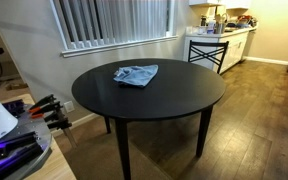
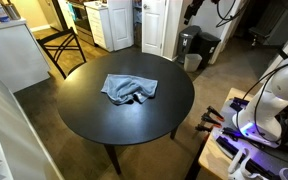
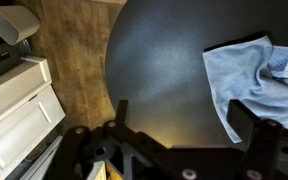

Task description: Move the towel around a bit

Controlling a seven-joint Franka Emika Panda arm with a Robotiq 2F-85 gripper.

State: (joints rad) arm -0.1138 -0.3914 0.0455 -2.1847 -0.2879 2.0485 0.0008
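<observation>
A crumpled light blue towel [image 1: 136, 74] lies on the round black table [image 1: 174, 100], toward the side by the window; it shows in both exterior views [image 2: 129, 90]. In the wrist view the towel [image 3: 246, 72] is at the right, on the table [image 3: 154, 70]. My gripper [image 3: 184, 122] is open and empty, held above the table. One dark finger stands over bare tabletop and the other over the towel's near edge. Part of the gripper shows at the top edge of the second exterior view; the white arm [image 2: 276, 88] shows beside the table.
A window with blinds [image 1: 114, 20] is behind the table. A black chair [image 2: 66, 47] and white cabinets [image 2: 109, 22] stand nearby. A bench with orange-handled tools [image 1: 46, 108] sits by the robot base. A white box [image 3: 14, 110] stands on the wood floor.
</observation>
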